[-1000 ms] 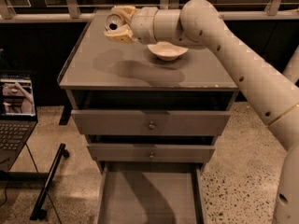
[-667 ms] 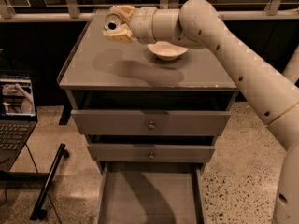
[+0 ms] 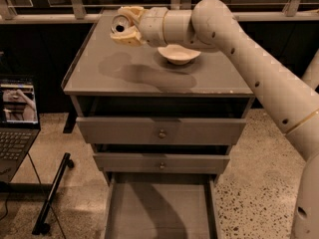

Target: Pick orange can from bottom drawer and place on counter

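My gripper (image 3: 122,26) hovers above the back left part of the counter (image 3: 124,78), its pale fingers opening around the orange can (image 3: 119,25). The can lies tilted sideways between the fingers, and its silvery round top with the dark opening faces the camera. Most of its body is hidden by the fingers. The bottom drawer (image 3: 162,208) stands pulled out at the foot of the cabinet, and its grey floor is bare.
A pale shallow bowl (image 3: 178,54) sits on the counter just right of the gripper, under my forearm. The two upper drawers (image 3: 160,131) are closed. A laptop (image 3: 17,116) and a black stand (image 3: 52,193) are at the left on the speckled floor.
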